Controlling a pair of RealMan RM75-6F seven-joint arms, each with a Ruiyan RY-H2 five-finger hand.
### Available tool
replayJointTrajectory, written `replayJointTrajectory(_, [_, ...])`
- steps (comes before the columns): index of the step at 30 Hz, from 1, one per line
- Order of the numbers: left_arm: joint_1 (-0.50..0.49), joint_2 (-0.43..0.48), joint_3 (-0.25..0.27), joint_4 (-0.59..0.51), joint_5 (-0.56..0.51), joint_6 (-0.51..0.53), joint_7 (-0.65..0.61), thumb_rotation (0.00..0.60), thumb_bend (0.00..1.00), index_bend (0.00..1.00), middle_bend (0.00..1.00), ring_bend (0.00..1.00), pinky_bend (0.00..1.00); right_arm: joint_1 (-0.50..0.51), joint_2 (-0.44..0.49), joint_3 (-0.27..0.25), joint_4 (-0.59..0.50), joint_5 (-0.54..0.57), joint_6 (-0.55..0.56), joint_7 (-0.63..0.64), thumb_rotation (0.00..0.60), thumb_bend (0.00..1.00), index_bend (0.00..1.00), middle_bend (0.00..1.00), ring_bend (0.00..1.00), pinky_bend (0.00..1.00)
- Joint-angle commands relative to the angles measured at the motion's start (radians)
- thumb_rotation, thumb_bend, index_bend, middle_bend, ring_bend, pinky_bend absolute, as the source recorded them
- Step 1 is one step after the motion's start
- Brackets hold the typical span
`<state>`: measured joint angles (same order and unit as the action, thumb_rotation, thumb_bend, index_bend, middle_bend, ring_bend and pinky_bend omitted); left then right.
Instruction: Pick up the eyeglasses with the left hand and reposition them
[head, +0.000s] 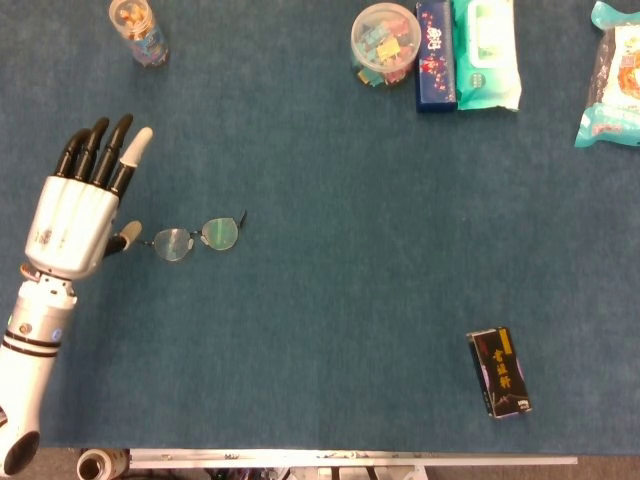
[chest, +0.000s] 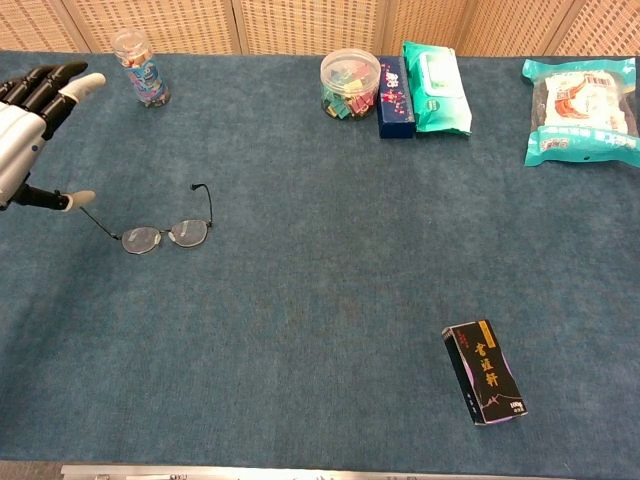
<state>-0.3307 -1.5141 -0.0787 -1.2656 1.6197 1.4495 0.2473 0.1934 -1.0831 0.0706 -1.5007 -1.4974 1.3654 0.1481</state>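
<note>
Thin wire-framed eyeglasses (head: 195, 238) (chest: 165, 235) hang from my left thumb tip over the blue table cloth at the left, lenses side by side, temple arms spread. My left hand (head: 75, 215) (chest: 25, 125) hovers just left of them with its fingers stretched out and apart, carrying them by one temple arm. Its thumb tip sits right by the end of the near temple arm, touching it. The right hand shows in neither view.
At the back stand a small jar (head: 138, 30), a clear tub of coloured bits (head: 385, 42), a dark blue box (head: 435, 55), a wipes pack (head: 485, 55) and a snack bag (head: 615, 75). A black box (head: 500, 372) lies front right.
</note>
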Motion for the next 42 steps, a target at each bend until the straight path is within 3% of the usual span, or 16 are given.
replayJointTrajectory(1, [-0.011, -0.006, -0.011, 0.017, -0.004, -0.001, -0.013, 0.600, 0.00, 0.00, 0.00, 0.00, 0.14, 0.000, -0.001, 0.000, 0.000, 0.001, -0.001, -0.001, 0.600, 0.00, 0.44, 0.31, 0.20, 0.33])
replayJointTrajectory(10, [-0.007, 0.001, 0.000, 0.000, -0.018, -0.007, -0.018, 0.600, 0.00, 0.00, 0.00, 0.00, 0.14, 0.007, -0.007, 0.002, 0.009, 0.002, -0.012, 0.008, 0.600, 0.00, 0.44, 0.31, 0.20, 0.33])
replayJointTrajectory(26, [0.070, 0.093, 0.052, -0.240, -0.046, 0.020, -0.060, 0.600, 0.00, 0.00, 0.00, 0.00, 0.14, 0.023, 0.024, 0.013, -0.031, -0.034, 0.011, 0.000, 0.600, 0.00, 0.44, 0.31, 0.20, 0.33])
replayJointTrajectory(42, [0.086, 0.072, 0.061, -0.192, -0.046, 0.015, -0.111, 0.600, 0.00, 0.00, 0.00, 0.00, 0.14, 0.020, 0.034, 0.014, -0.049, -0.036, 0.024, -0.010, 0.600, 0.00, 0.44, 0.31, 0.20, 0.33])
